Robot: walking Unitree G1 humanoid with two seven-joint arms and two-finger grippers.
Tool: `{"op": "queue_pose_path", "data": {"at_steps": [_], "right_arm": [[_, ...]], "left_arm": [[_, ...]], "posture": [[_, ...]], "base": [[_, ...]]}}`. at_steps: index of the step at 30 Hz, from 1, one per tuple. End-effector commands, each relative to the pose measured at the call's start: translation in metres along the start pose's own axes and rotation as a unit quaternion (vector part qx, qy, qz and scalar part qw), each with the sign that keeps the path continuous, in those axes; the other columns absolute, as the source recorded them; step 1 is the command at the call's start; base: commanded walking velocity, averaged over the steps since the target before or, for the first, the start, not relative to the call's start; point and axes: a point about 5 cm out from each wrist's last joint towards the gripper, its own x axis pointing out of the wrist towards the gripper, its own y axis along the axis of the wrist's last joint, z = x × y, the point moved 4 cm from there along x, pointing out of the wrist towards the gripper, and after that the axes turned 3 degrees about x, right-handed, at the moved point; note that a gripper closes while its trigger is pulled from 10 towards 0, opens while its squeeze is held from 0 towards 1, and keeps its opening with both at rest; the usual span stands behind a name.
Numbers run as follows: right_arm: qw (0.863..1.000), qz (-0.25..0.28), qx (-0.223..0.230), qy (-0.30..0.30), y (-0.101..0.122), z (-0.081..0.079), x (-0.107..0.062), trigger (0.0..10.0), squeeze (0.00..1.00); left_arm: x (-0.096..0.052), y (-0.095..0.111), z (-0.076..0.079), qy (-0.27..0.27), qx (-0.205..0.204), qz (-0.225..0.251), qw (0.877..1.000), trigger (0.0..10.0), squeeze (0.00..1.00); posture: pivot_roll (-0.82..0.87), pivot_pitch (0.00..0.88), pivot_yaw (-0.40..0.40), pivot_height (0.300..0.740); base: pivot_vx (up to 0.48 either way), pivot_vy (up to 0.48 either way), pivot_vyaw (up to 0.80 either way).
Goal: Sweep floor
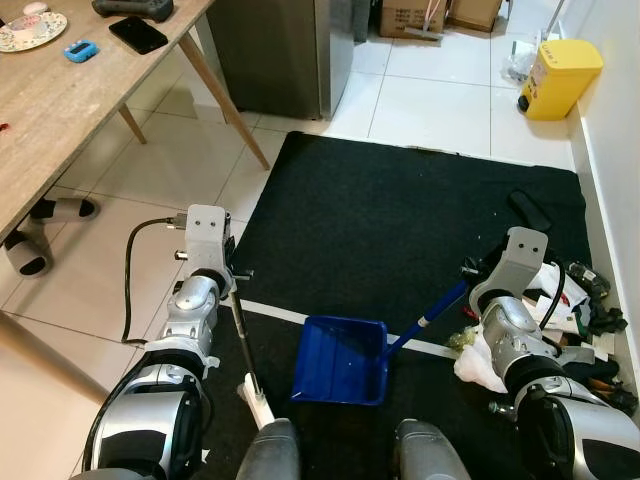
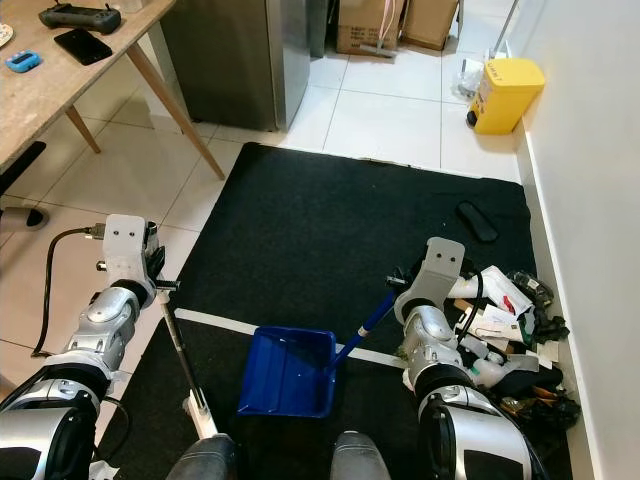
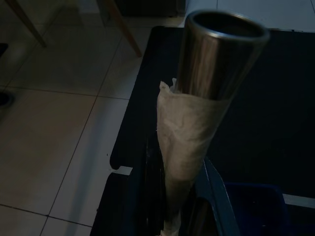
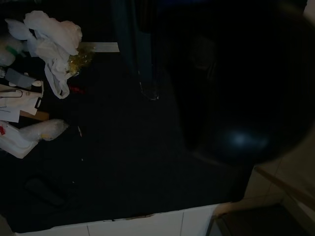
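My left gripper (image 1: 231,286) is shut on a metal broom pole (image 1: 243,345). The pole slants down to a white end (image 1: 256,404) near my feet. In the left wrist view the pole (image 3: 216,59) is a steel tube with tape wrapped where the fingers clamp it. My right gripper (image 1: 470,283) is shut on the blue handle (image 1: 428,318) of a blue dustpan (image 1: 340,362). The pan lies flat on the black mat (image 1: 400,220), just in front of my feet. Litter (image 1: 565,300) is piled on the mat's right edge: papers, wrappers and a white plastic bag (image 1: 478,362).
A wooden table (image 1: 60,110) with a phone and a plate stands at the left, one leg near the mat's corner. A steel cabinet (image 1: 290,50) is behind the mat. A yellow bin (image 1: 558,78) sits by the right wall. Slippers lie left.
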Motion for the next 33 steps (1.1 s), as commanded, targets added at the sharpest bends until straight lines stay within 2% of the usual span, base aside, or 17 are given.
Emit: {"op": "queue_pose_path", "data": {"at_steps": [1, 10, 16, 22, 33], "right_arm": [[1.0, -0.002, 0.004, 0.009, -0.003, -0.005, -0.001, 10.0, 0.0], [1.0, 0.004, -0.007, 0.025, 0.001, -0.011, 0.001, 10.0, 0.0], [0.999, 0.018, -0.008, 0.025, 0.008, -0.011, 0.002, 10.0, 0.0], [0.999, 0.024, -0.009, 0.027, 0.01, -0.011, 0.002, 10.0, 0.0], [0.998, 0.047, 0.001, 0.03, 0.023, -0.015, 0.005, 10.0, 0.0]], "left_arm": [[-0.003, -0.004, -0.004, 0.006, -0.001, 0.0, 1.0, 10.0, 0.0], [-0.004, 0.003, 0.002, -0.003, 0.013, 0.026, 1.0, 10.0, 0.0], [-0.002, 0.022, 0.008, -0.012, 0.031, 0.07, 0.997, 10.0, 0.0], [0.001, 0.044, 0.011, -0.019, 0.024, 0.106, 0.994, 10.0, 0.0], [0.001, 0.04, 0.01, -0.019, 0.028, 0.097, 0.995, 10.0, 0.0]], "posture": [[0.03, 0.0, 0.028, 0.74], [0.02, 0.0, 0.026, 0.74], [0.02, 0.0, 0.024, 0.74], [0.03, 0.0, 0.023, 0.74], [0.03, 0.0, 0.025, 0.74]], "base": [[0.0, 0.0, 0.0], [0.0, 0.0, 0.0], [0.0, 0.0, -0.8], [0.0, 0.0, -0.8], [0.0, 0.0, -0.8]]}}
